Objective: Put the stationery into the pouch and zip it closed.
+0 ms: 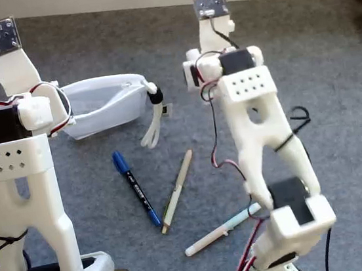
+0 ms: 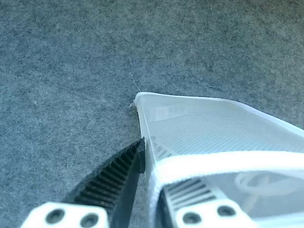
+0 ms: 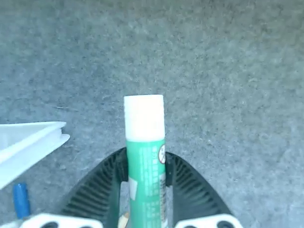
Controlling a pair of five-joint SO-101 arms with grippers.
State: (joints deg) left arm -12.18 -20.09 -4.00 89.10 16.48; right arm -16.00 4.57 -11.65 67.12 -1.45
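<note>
Three pens lie loose on grey carpet point(image 1: 330, 57) in high view: blue marker pen point(image 1: 136, 188), tan pen point(image 1: 178, 190), white-and-teal pen point(image 1: 222, 231), all near translucent white mesh pouch point(image 1: 108, 105).

Left wrist view: left gripper point(image 2: 149, 166) pinches pouch rim.

Right wrist view: right gripper point(image 3: 145, 159) clamps green-and-white glue stick point(image 3: 144, 137), long axis in line with the jaws. Pouch is apart, toward the left arm. Label print unreadable.

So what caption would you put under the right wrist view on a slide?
Right gripper holding a white-capped green glue stick over the grey mat, pouch nearby.
</note>
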